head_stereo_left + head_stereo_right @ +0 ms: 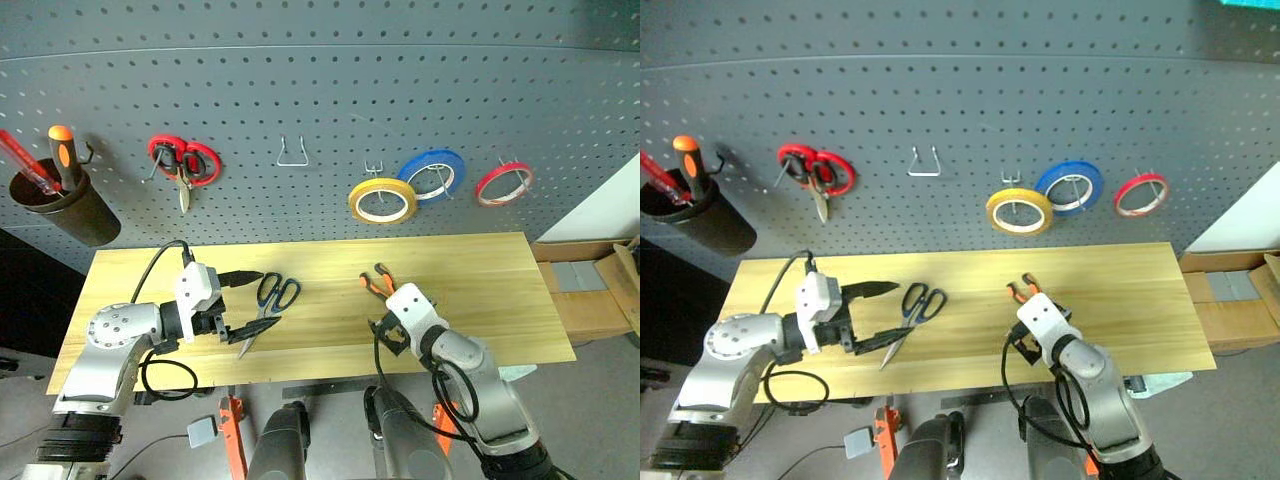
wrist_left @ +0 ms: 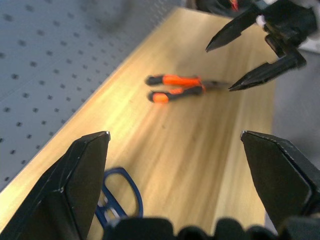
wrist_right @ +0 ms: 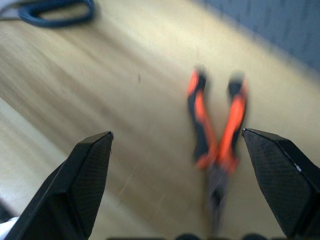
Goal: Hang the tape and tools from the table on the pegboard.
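Pliers (image 1: 378, 282) with orange-and-black grips are lying flat on the surface (image 1: 480, 290), right of its middle, handles pointing toward the pegboard (image 1: 320, 110). I am holding my right gripper (image 1: 385, 335) just at their 6 o'clock, released, fingers spread wide and gripping nothing. Dark-blue scissors (image 1: 268, 305) are lying left of centre, blades aiming at 7 o'clock. My left gripper (image 1: 245, 300) is hovering at their 9 o'clock, also released and wide, one finger reaching over the blades. Yellow tape (image 1: 382, 200) is hanging on a pegboard hook at 12 o'clock from the pliers, beside a blue roll (image 1: 431, 174) and a red roll (image 1: 503, 184).
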